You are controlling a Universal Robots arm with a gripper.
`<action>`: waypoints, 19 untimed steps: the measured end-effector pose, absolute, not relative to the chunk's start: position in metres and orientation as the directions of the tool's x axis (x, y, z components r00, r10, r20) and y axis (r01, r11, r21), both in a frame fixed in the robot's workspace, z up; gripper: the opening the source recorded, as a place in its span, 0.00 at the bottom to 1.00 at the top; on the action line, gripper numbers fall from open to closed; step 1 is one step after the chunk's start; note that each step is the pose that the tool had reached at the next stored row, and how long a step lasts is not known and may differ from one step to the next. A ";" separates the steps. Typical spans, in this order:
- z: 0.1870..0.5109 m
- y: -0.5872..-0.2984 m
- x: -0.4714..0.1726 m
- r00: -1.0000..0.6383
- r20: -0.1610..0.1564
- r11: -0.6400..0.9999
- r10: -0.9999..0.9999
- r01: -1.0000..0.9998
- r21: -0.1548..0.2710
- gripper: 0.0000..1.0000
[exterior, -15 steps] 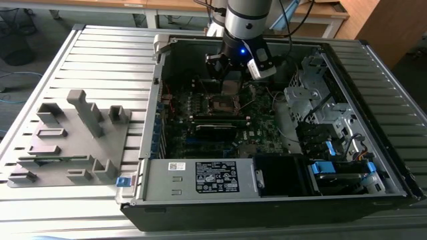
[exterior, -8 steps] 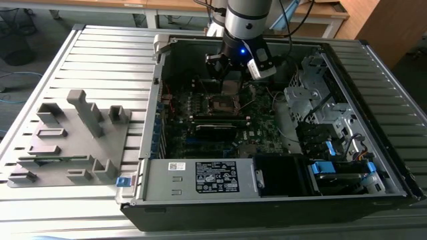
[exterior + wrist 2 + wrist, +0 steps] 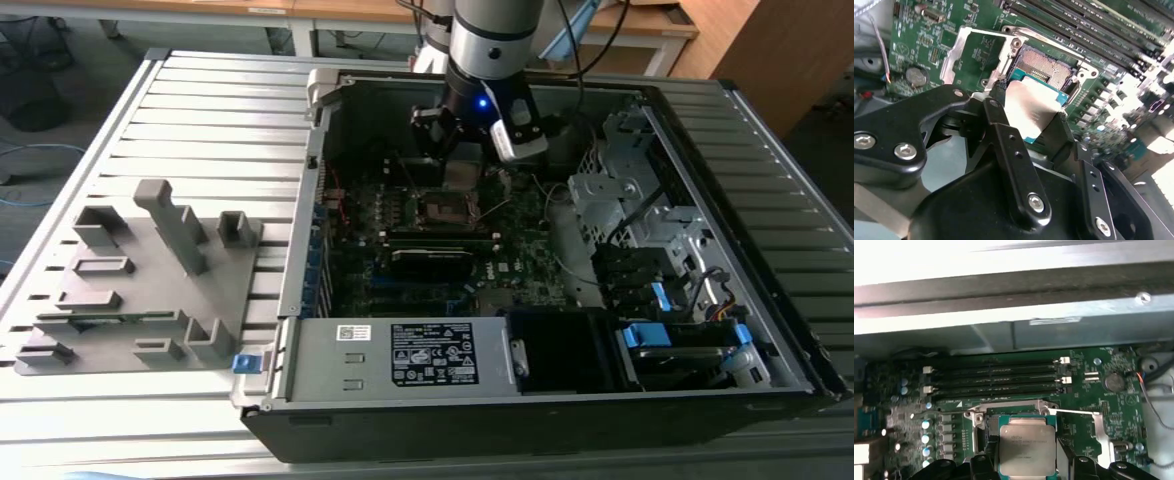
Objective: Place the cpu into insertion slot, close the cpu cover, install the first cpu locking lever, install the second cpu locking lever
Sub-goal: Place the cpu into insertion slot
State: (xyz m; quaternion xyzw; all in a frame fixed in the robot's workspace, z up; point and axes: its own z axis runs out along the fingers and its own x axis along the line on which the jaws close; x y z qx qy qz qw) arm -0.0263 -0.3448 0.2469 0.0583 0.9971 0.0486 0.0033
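A slatted grey metal surface (image 3: 200, 110) carries 1 open black desktop computer case (image 3: 534, 400), its green motherboard (image 3: 1089, 400) facing up. The arm's black 2-fingered tool (image 3: 1030, 100) is clamped on the small square cpu with the dull silver-grey metal top (image 3: 1026, 117), gripping it by 2 opposite edges. In the second wrist view the chip hangs tilted just short of the square, silver-rimmed insertion slot (image 3: 1046, 67), which lies directly beyond the fingertips and appears empty. The thin silvery cpu cover frame (image 3: 971, 50) stands flipped open, just beside the slot and off to one side of the tool.

The risk, as judged here, is a skewed descent: a chip that meets the socket on 1 corner or out of line could bend the contacts or sit proud, jamming the cover.

Counted: 1 cpu, 1 slot, 1 cover, 1 tool, and seemingly 4 long black memory slots (image 3: 996, 380) farther out beyond the socket.
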 end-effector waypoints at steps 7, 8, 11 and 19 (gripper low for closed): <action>0.245 -0.345 -0.026 -0.970 -0.001 0.966 0.242 0.241 0.097 0.54; 0.245 -0.345 -0.026 -0.966 -0.001 0.961 0.259 0.258 0.097 0.54; 0.244 -0.345 -0.026 -0.950 -0.001 0.946 0.311 0.310 0.097 0.54; 0.241 -0.345 -0.026 -0.895 -0.001 0.891 0.446 0.443 0.097 0.54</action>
